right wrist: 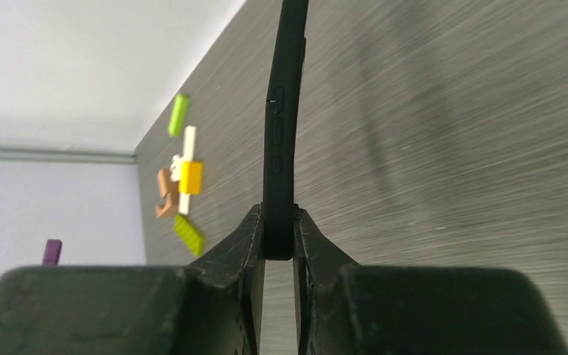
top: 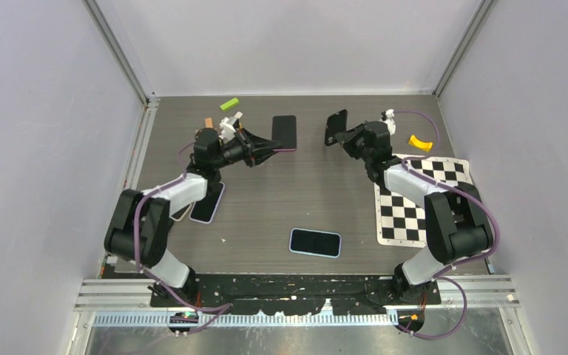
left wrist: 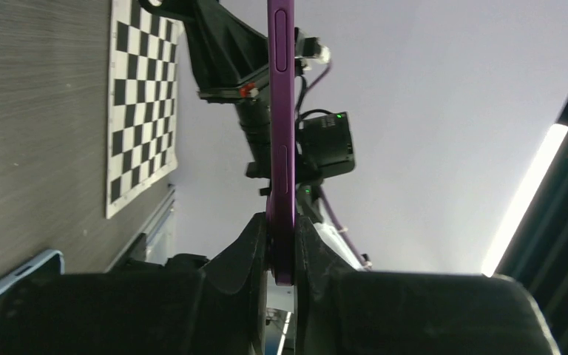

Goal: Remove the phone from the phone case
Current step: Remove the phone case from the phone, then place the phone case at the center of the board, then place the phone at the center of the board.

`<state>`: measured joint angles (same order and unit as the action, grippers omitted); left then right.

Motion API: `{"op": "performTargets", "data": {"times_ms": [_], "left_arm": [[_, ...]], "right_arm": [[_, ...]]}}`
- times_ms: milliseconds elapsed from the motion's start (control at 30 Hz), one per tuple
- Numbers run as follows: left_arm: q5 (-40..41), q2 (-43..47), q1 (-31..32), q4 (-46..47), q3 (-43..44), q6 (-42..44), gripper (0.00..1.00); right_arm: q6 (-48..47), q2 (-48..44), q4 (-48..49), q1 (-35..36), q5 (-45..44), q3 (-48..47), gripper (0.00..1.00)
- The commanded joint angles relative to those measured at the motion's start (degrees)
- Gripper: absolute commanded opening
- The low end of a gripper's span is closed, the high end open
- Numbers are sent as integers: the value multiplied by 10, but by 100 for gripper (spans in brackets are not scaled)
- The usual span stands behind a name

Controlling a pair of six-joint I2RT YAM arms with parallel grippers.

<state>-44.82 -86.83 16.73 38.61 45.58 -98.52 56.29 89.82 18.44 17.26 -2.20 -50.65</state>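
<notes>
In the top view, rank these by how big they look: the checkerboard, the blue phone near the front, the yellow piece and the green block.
1. Checkerboard
2. Blue phone
3. Yellow piece
4. Green block

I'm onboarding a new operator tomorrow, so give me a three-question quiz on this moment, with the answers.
1. True or false: the left gripper is shut on the edge of a purple phone.
2. What does the right gripper hold? A) a yellow block B) a black case C) nothing
3. Fill in: the phone in a light blue case lies flat on the ___, held by neither arm.

Key: 1 true; 2 B; 3 table.
</notes>
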Motion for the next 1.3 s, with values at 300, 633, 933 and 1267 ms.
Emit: {"op": "performTargets", "data": {"times_ms": [300,633,933,1267], "left_arm": [[60,-317,74,-130,327,246,0],[105,-525,105,-349,612,321,0],[139,-624,131,-495,767,388,7],[199,-577,138,-588,759,465,62]], "right_arm": [[2,98,-6,-147,117,-38,2],[-3,218,-7,-173,173,-94,14],[-62,228,-94,-187,146,-124,43],[-149,164,-249,-187,100,-165,90]]}}
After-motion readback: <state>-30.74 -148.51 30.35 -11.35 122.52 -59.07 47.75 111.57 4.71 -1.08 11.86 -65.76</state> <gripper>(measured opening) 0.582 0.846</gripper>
